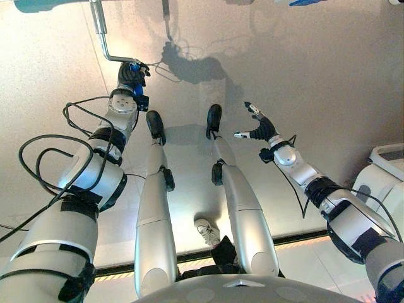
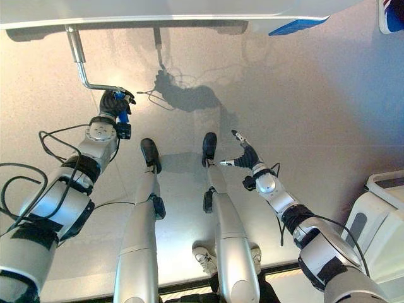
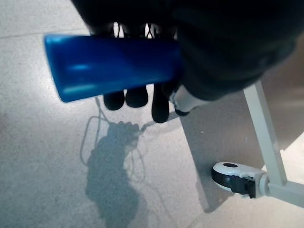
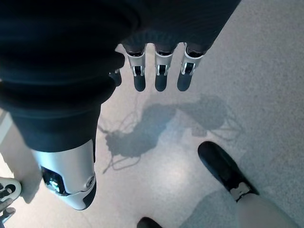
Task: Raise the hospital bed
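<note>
A silver crank (image 2: 81,66) bends down from the underside of the hospital bed (image 2: 189,16) along the top edge. Its blue handle (image 3: 109,66) lies in my left hand (image 2: 115,102), whose fingers (image 3: 135,97) are curled round it. The same hand (image 1: 131,74) grips the crank's end in the left eye view. My right hand (image 2: 243,154) hangs free over the floor to the right, holding nothing, fingers (image 4: 159,78) straight and thumb spread.
A bed frame leg with a white and black caster wheel (image 3: 237,178) stands near the left hand. A white unit (image 2: 372,221) sits at the right edge. A person's white shoe (image 1: 207,230) is on the floor behind me.
</note>
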Motion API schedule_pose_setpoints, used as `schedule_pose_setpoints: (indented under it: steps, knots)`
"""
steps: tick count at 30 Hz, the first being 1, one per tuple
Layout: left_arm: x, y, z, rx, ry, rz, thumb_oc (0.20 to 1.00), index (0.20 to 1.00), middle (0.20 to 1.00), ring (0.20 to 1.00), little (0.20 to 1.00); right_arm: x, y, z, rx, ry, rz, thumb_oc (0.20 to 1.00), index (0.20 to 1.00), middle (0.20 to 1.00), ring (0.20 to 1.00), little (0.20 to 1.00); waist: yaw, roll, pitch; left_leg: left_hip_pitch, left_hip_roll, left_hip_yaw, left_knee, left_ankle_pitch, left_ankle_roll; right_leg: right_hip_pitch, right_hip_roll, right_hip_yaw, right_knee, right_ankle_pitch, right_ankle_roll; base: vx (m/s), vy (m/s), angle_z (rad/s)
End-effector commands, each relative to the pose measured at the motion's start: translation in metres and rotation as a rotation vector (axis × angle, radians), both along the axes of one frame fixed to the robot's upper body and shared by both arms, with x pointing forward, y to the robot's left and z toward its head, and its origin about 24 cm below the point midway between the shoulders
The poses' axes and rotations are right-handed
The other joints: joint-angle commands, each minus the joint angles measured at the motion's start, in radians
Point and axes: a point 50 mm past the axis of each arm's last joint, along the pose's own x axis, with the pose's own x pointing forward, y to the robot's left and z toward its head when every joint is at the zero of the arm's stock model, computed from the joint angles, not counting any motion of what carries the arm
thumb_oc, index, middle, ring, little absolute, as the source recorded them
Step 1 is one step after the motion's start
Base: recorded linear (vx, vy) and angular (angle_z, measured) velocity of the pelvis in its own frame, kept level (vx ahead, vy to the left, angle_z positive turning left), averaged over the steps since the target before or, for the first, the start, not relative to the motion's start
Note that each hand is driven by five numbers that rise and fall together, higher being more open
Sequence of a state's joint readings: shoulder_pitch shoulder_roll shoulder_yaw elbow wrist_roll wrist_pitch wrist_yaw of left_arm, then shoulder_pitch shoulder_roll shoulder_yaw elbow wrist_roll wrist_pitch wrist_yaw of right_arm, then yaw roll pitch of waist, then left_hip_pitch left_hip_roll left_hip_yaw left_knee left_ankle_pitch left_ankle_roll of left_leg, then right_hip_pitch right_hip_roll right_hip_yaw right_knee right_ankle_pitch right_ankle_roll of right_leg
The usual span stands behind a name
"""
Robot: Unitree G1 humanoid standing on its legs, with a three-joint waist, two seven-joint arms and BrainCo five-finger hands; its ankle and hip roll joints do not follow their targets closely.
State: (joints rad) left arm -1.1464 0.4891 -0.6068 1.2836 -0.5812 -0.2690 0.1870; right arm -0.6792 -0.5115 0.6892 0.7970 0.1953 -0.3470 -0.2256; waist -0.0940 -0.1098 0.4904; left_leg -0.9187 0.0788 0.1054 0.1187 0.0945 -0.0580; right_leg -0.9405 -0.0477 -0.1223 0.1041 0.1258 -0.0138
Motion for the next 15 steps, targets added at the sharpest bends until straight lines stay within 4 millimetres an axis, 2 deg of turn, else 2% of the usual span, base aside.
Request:
schedule_pose_setpoints:
  steps: [1,15]
  knots:
    - [0.001,-0.002,0.009,-0.016,-0.036,-0.009,0.200,0.200,0.200,0.200,0.200,-0.002,-0.001,0.005,-0.033,-0.026,0.031,1.000,1.000,1.000,1.000,1.000,0.015,0.004,0.030,0.079,-0.044,-0.021,-0.044,-0.050,0.020,0.004,0.024,0.028,0.036,0.011,0.105,0.00,0.000,0.00]
    - [-0.002,0.015,0.010,-0.007,-0.034,0.032,0.200,0.200,0.200,0.200,0.200,-0.005,-0.003,0.008,-0.039,-0.037,0.051,1.000,1.000,1.000,1.000,1.000,0.015,-0.002,0.030,0.068,-0.041,-0.029,-0.041,-0.046,0.020,-0.002,0.024,0.024,0.034,0.012,0.105,0.00,0.000,0.00]
